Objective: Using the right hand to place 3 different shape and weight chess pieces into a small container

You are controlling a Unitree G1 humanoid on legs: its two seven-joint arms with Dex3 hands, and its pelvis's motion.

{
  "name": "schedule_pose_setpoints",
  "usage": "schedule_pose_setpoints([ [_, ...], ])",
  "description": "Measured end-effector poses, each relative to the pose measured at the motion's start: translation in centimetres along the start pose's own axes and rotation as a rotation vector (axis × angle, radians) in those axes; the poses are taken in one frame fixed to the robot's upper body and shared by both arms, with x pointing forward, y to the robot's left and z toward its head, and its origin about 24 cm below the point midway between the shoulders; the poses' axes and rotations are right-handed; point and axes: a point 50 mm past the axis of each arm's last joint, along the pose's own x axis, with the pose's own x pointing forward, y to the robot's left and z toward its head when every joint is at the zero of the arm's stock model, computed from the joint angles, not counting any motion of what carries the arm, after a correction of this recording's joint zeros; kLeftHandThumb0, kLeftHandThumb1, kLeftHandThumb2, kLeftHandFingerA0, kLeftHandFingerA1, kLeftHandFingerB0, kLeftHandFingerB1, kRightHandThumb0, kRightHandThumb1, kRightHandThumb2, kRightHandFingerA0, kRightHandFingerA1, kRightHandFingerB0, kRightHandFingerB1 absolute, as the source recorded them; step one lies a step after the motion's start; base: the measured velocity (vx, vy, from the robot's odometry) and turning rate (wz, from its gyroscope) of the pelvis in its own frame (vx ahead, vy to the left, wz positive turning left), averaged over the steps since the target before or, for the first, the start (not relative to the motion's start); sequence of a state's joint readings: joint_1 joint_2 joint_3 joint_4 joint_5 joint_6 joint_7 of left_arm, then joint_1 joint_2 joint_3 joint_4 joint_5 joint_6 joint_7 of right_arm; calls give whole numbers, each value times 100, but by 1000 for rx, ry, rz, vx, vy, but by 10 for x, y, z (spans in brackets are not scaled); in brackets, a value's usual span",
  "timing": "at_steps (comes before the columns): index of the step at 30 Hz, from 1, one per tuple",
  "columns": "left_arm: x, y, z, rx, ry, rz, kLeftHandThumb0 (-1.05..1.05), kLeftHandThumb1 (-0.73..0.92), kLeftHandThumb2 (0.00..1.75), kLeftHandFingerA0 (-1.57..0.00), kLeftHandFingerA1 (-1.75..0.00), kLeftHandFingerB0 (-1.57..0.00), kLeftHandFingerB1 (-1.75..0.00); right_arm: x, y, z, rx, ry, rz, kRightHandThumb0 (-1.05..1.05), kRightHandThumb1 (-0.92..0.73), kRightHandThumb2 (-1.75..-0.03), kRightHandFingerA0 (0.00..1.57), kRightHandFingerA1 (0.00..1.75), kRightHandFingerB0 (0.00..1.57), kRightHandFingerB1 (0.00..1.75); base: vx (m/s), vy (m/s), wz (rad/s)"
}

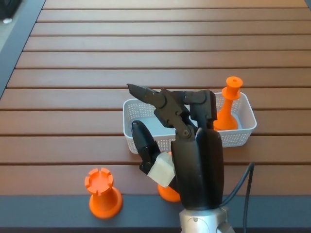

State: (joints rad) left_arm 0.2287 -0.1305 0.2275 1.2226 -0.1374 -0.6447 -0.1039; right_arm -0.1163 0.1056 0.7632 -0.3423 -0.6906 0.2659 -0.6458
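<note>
Three orange chess pieces show against one white mesh container point(141, 109), and only one of them is inside it. That piece, a tall piece with a knobbed top point(228, 106), stands upright at the container's right end. A rook with a notched crown point(103, 192) stands on the slatted table point(97, 63) well to the container's front left, near the dark table edge. The third piece point(168, 192) sits just in front of the container, and only its round orange base shows, since the right hand point(182, 145) covers the rest.

The right hand is over that third piece with its fingers point(146, 93) spread wide and reaching above the container's near wall, and its thumb point(143, 145) pointing up toward the container. It holds nothing that I can see. The left hand does not show at all.

The step in hand looks like opening and rising away from the third piece. To take it well, the hand should probably come lower and centre on the narrow stem above the base, so that thumb and fingers close from opposite sides, not on the flared foot. The container's near wall lies close behind the piece, so the fingers need to stay clear of it or the light container may slide. Once lifted, the piece should go into the bare left part of the container, away from the tall piece.
</note>
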Motion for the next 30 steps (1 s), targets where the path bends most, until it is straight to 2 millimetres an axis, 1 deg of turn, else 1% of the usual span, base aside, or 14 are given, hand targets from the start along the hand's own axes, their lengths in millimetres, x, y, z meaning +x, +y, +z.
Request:
schedule_pose_setpoints([
  [5,0,2,0,6,0,4,-6,50,124,-144,-132,-144,-131,1,-2,-2,-52,11,22,-41,-77,-63,39,80,45,48,0,0,0],
  [6,0,3,0,7,0,4,-7,47,123,-143,-132,-145,-131,1,-3,-2,-64,17,27,-61,-69,-62,0,29,10,29,0,0,0],
  [11,0,3,0,3,0,3,-7,47,123,-143,-132,-145,-131,4,-8,-2,-121,31,35,-61,-69,-62,0,29,10,29,0,0,0],
  [12,0,3,0,3,0,3,-4,45,123,-144,-132,-146,-132,4,-9,-2,-131,33,35,-85,-53,-79,0,0,1,9,0,0,0],
  [13,0,3,0,2,0,2,-4,45,123,-144,-132,-146,-132,4,-11,-3,-156,40,40,-85,-53,-79,0,0,1,9,0,0,0],
  [14,0,3,1,2,-1,1,-15,10,169,-151,-128,-148,-121,3,-14,-3,-166,43,40,-89,-54,-95,0,21,2,6,0,0,0],
  [15,0,3,1,2,-2,1,-6,45,123,-145,-132,-146,-132,0,-20,-4,-190,54,44,-89,-54,-93,0,18,6,6,0,0,0],
  [17,1,3,1,2,-3,1,-5,48,124,-144,-132,-146,-132,-6,-24,-7,-209,81,54,-89,-53,-88,0,14,12,9,0,0,0],
  [19,0,3,1,4,-1,0,-4,47,124,-145,-133,-146,-132,-15,-35,-17,-264,140,77,-86,-52,-87,0,15,9,13,0,0,0],
  [20,0,4,1,5,-1,1,-11,6,169,-151,-127,-149,-122,-19,-39,-21,-280,165,85,-88,-54,-91,0,17,6,19,0,0,0],
  [23,1,5,2,2,-5,3,-11,8,168,-151,-127,-149,-122,-34,-52,-36,-340,276,115,-86,-54,-91,0,20,5,22,0,0,0],
  [24,1,5,2,2,-5,3,-4,47,124,-145,-133,-147,-132,-35,-53,-36,-341,279,116,-78,-51,-93,2,31,5,31,0,0,0],
  [27,0,7,2,0,-5,4,-4,48,124,-144,-132,-147,-132,-47,-61,-45,-371,363,137,-80,-51,-92,3,31,9,32,0,0,0],
  [30,0,6,1,4,-2,-1,-5,47,124,-145,-133,-147,-132,-50,-64,-48,-389,393,141,-79,-52,-93,2,37,9,33,0,0,0],
])
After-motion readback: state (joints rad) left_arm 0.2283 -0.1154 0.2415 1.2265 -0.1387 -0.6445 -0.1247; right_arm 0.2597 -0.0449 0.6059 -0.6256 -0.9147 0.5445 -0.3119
